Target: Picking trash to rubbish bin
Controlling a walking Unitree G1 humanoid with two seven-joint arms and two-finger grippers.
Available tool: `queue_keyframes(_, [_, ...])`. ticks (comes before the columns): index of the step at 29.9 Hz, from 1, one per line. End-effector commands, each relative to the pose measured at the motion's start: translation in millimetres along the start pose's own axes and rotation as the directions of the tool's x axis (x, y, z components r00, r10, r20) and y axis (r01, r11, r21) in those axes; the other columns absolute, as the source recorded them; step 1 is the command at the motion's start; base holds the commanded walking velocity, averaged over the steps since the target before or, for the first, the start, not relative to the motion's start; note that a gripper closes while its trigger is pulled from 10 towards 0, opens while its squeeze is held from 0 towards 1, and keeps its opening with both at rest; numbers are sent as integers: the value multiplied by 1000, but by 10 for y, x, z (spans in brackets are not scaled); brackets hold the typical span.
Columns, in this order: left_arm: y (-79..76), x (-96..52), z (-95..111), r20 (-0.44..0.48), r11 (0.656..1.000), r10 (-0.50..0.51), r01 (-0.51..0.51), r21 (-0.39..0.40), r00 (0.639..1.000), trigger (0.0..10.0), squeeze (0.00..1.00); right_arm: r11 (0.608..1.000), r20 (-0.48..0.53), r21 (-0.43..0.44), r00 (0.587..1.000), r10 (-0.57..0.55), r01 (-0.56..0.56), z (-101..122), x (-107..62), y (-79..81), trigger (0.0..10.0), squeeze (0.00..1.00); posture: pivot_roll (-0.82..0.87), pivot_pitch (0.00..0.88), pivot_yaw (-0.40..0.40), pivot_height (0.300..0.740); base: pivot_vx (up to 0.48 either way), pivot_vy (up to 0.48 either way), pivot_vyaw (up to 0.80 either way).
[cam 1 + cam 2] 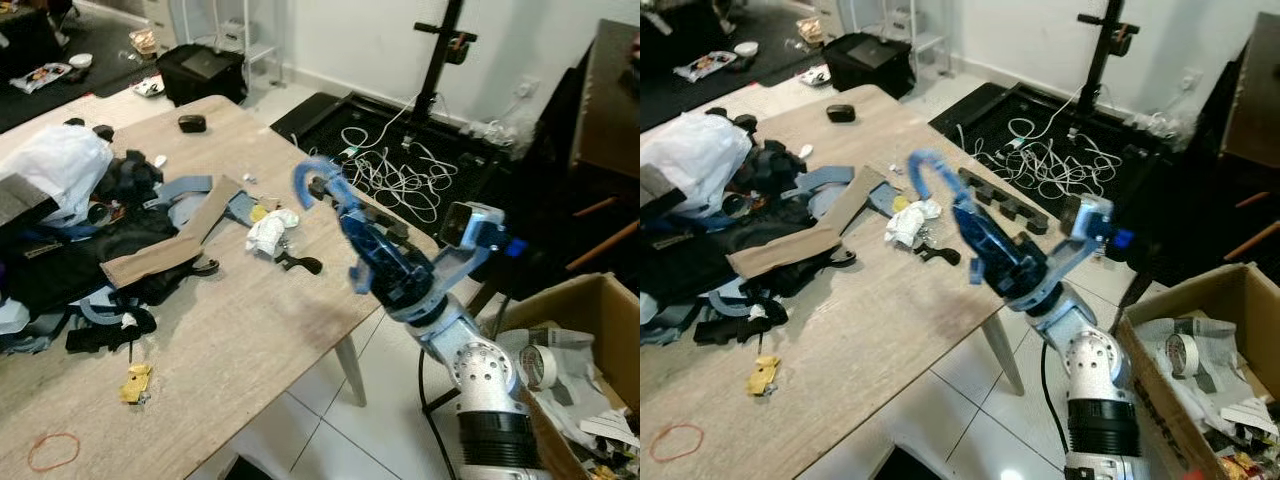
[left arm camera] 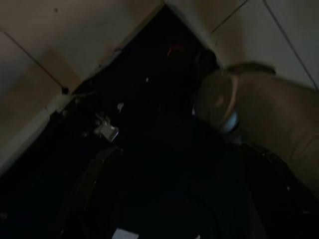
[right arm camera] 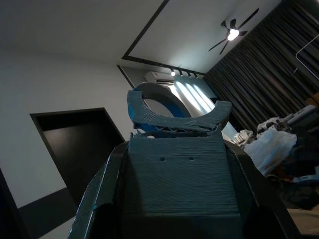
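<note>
One blue curved plastic piece [image 1: 312, 182] sits clamped in the right gripper [image 1: 345, 215] above the table edge [image 1: 330, 330], so swing it steadily toward four o'clock, over the brown cardboard rubbish box [image 1: 585, 300], before releasing.

My two head eyes look forward and down, sharing the tabletop [image 1: 260, 320] and cardboard box [image 1: 590, 310]. My right wrist camera tilts upward, close behind its blue piece [image 3: 174, 149], facing the ceiling fan [image 3: 232, 34]. My left wrist camera sits in shadow.

Bright, even head views; very dark left wrist view; ceiling-lamp [image 3: 232, 34] glare.
</note>
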State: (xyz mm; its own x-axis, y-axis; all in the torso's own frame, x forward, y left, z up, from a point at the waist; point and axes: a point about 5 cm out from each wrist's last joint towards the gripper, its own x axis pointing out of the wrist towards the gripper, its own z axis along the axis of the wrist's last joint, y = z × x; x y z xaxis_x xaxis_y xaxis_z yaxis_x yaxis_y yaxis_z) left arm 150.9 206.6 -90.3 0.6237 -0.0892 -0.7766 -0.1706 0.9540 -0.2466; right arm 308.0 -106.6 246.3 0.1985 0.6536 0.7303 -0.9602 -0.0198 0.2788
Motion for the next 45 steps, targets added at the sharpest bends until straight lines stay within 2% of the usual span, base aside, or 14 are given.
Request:
queue_keyframes(1, [75,-58,-159,-61,1000,27,-28,-11,998,10000,0,1000,2,27,1000,0,0,-52,-8,35,10000,0,-78,236,42,740,0,0,0])
queue_keyframes(4, [59,-49,-154,-62,999,27,-28,-18,998,10000,0,981,-61,-15,979,-196,195,-196,-66,-107,10000,0,-77,221,35,740,0,0,0])
queue_keyframes(6, [58,-50,-162,-65,999,27,-28,-20,998,10000,0,961,-98,-45,956,-275,272,-259,-95,-175,10000,0,-77,217,35,740,0,0,0])
queue_keyframes(9, [61,-54,-174,-69,999,28,-29,-21,997,10000,0,949,-148,-48,938,-315,311,-334,-135,-205,10000,0,-78,216,35,740,0,0,0])
queue_keyframes(14, [59,-57,-194,-84,999,28,-30,-19,996,10000,0,942,-156,0,931,-331,335,-398,-198,-177,10000,0,-83,203,38,740,0,0,-763])
queue_keyframes(18, [51,-51,-188,-86,1000,24,-26,-18,996,10000,0,933,-151,4,923,-354,359,-412,-233,-180,10000,0,-87,201,38,740,0,0,-800])
queue_keyframes(27, [10,-28,-157,-80,1000,12,-14,-22,997,10000,0,927,-136,-27,917,-375,375,-325,-262,-209,10000,0,-91,196,35,740,0,0,-800])
queue_keyframes(36, [-7,-30,-190,-92,1000,9,-11,-20,996,10000,0,900,-101,-76,895,-434,428,-203,-314,-281,10000,0,-95,194,35,740,0,0,-800])
queue_keyframes(42, [-9,-31,-195,-93,1000,8,-10,-19,996,10000,0,893,-92,-80,889,-449,442,-214,-311,-302,10000,0,-90,194,35,740,0,0,-782])
queue_keyframes(45, [-9,-30,-193,-92,1000,7,-9,-19,996,10000,0,889,-85,-81,886,-456,450,-216,-308,-316,10000,0,-88,194,36,740,0,0,0])
